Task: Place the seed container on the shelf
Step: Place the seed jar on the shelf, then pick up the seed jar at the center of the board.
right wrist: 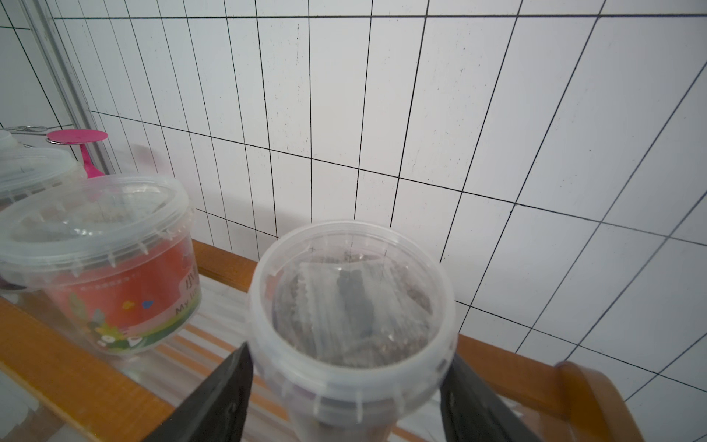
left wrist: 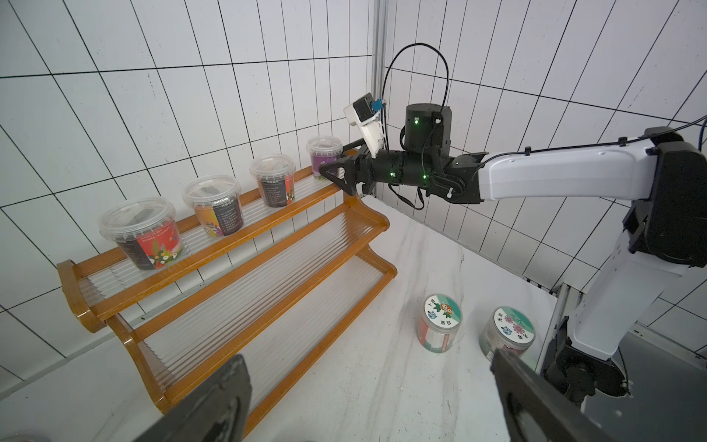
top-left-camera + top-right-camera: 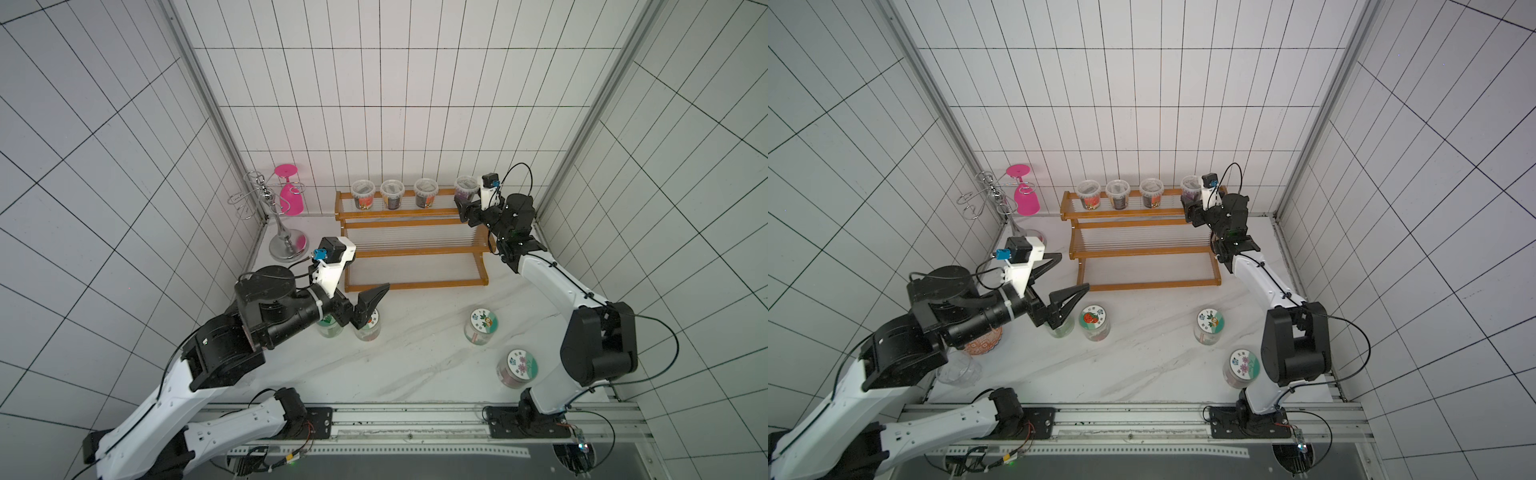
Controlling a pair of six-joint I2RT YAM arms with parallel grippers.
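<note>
Tabletop: a white marbled tabletop (image 3: 415, 374) lies in front of me, with tiled walls on three sides.
Shelf: the shelf (image 3: 415, 286) stands at the far side against the back wall. Its three orange-brown steps rise away from me and carry clear ribbed boards.
Glass stand: a silver wire glass stand (image 3: 289, 245) stands in the far left corner, left of the shelf. A pink glass (image 3: 291, 195) hangs upside down from it.
Left gripper: my left gripper (image 3: 1073, 271) hovers over the near left part of the tabletop, in front of the shelf's left end. Its jaws are spread wide with nothing between them.
Right gripper: my right gripper (image 2: 332, 157) is at the right end of the top, farthest step. One finger stands on each side of the seed container, below its lid rim. I cannot tell whether they press on it or stand just clear.
Seed container: the seed container (image 1: 352, 294), a clear lidded tub with a purple label, stands upright at the right end of the top step.
Other tubs: a neighbouring tub (image 1: 111, 268), a middle tub (image 2: 214, 206) and a red-label tub (image 2: 141, 233) stand in a spaced row to its left on the same step.
Jars: a tomato-lid jar (image 3: 1095, 322) stands near my left gripper. An orange-lid jar (image 3: 482, 326) and a flower-lid jar (image 3: 519, 368) stand near right on the tabletop.
</note>
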